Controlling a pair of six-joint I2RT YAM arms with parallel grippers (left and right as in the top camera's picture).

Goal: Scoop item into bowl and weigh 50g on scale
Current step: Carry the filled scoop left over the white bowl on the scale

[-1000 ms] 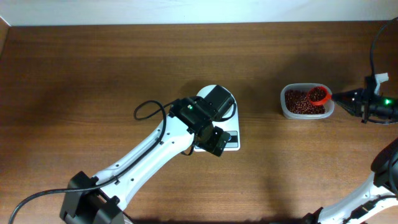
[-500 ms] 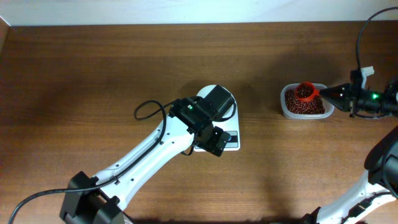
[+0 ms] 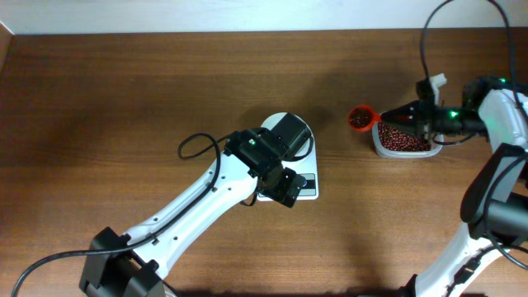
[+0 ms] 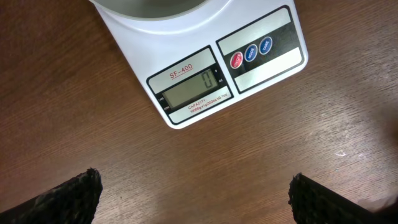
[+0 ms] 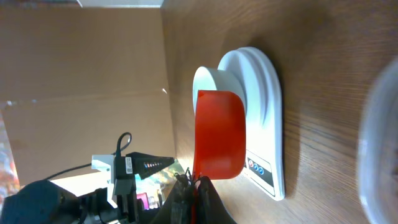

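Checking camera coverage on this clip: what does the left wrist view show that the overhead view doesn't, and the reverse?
Only left wrist: the display reading 0, three round buttons, and the left end effector open wide and empty. Only overhead: the red scoop loaded with beans, held by the shut right end effector beside the clear container. Both: the scale, the bowl on it, the wooden table.

The right tool [image 5: 194, 185], dark at the bottom edge, is clamped on the handle end of an orange-red scoop [image 5: 217, 134]. Beyond the scoop, the white bowl [image 5: 210, 78] sits on the white scale [image 5: 264, 106], which rests on the brown worktop [image 5: 336, 74]. A blurred clear container [image 5: 380, 143] fills the right edge.
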